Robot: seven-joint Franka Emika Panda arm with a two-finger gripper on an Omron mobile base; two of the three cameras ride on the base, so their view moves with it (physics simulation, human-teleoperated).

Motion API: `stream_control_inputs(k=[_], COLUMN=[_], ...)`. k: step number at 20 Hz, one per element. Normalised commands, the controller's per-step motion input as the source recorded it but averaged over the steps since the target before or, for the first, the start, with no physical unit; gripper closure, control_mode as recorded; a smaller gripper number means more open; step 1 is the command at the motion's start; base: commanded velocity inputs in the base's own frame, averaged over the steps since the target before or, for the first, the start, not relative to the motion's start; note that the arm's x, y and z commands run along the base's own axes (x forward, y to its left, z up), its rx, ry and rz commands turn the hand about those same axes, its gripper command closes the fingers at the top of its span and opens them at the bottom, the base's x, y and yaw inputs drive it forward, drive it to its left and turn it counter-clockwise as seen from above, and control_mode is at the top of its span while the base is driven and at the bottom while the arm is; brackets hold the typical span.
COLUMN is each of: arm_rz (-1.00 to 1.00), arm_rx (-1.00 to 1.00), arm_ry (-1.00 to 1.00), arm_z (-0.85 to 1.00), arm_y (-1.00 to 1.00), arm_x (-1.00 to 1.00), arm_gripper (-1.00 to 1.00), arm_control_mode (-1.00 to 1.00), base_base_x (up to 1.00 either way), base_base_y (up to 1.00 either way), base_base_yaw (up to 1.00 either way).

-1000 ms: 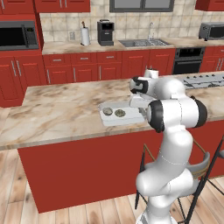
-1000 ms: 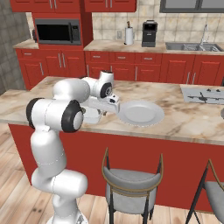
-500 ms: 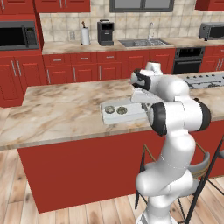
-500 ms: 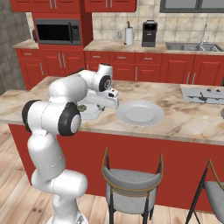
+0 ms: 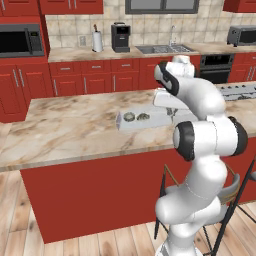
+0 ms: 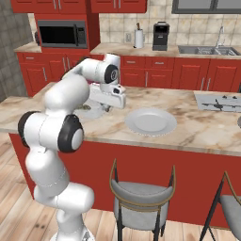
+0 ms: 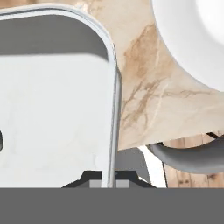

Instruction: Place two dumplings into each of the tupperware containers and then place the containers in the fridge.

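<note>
In the hand view the gripper (image 7: 109, 183) is seen closed on the near rim of a tupperware container (image 7: 52, 109), the thin raised wall pinched between its two dark tips. The tray is judged light, stiff and rather slick, so a hold on one rim may let it tilt or slip; it would be better carried level and slowly. The part of the tray floor seen from the hand is bare, save a dark edge at the far left that cannot be identified.

Further out, in the left base view, the container (image 5: 150, 120) is held above the marble counter (image 5: 65, 130) with two dumplings (image 5: 136, 117) lying side by side in its left end. A second container may lie behind the arm, though this cannot be confirmed. Just beside the tray, a round plate (image 6: 150, 121) stands with nothing visible on it. The fridge cannot be located from here.
</note>
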Motion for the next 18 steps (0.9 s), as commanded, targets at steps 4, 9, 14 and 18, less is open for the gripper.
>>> stream_control_inputs(k=[4,9,14,18], arm_rz=[-0.39,-0.50,-0.56,-0.52], arm_rx=[0.00,-0.01,-0.04,-0.15], arm_ry=[0.00,-0.01,-0.03,-0.22], arm_z=[0.24,0.24,0.02,0.00], arm_y=[0.21,0.24,0.46,0.80], arm_x=[-0.64,-0.68,-0.84,-0.85], arm_gripper=[1.00,1.00,1.00,1.00], arm_control_mode=[-1.00,-1.00,-1.00,-1.00], base_base_x=[0.00,0.00,0.00,0.00], base_base_y=[0.00,0.00,0.00,0.00], base_base_yaw=[0.00,0.00,0.00,0.00])
